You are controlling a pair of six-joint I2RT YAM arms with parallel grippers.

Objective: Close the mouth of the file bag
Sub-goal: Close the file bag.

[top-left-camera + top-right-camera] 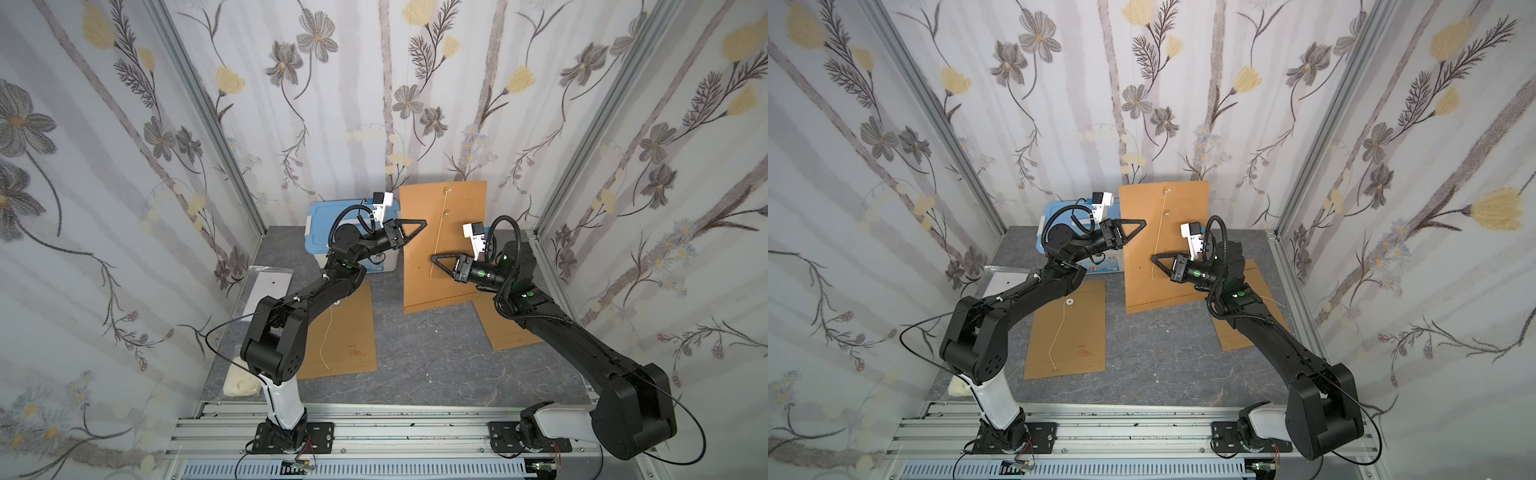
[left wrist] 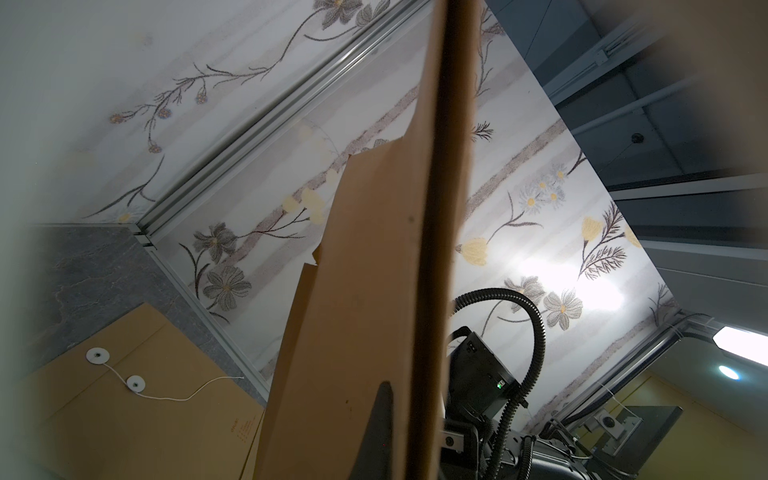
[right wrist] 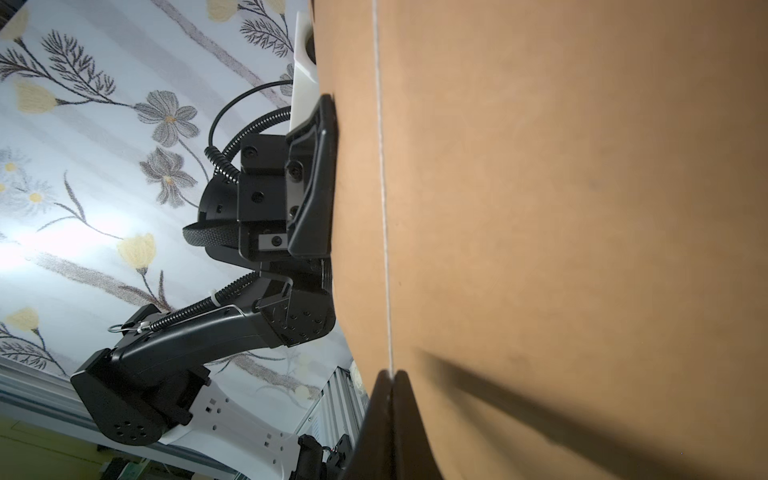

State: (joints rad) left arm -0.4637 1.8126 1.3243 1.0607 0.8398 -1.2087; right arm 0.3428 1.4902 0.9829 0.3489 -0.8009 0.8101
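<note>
The bag (image 1: 446, 266) is a brown paper envelope, standing upright and slightly tilted just right of the box (image 1: 322, 224); whether its lower edge rests on the bench (image 1: 428, 357) I cannot tell; two buttons sit near its top, and a white string (image 1: 441, 232) hangs from the upper one down past the lower, not wound round it; the left jaws are closed on the bag's edge nearest the box; the right jaws are pinched shut on the string's lower part, in front of the bag's face.

The box has its blue lid on, so its contents are hidden.

One flat envelope (image 1: 353, 324) lies in front of the box, its string loose; a second envelope (image 1: 503, 328) lies flat further right of the box, beyond the bag, partly under the right arm (image 1: 573, 340); bare bench shows between these two; the back wall stands close behind the box.
</note>
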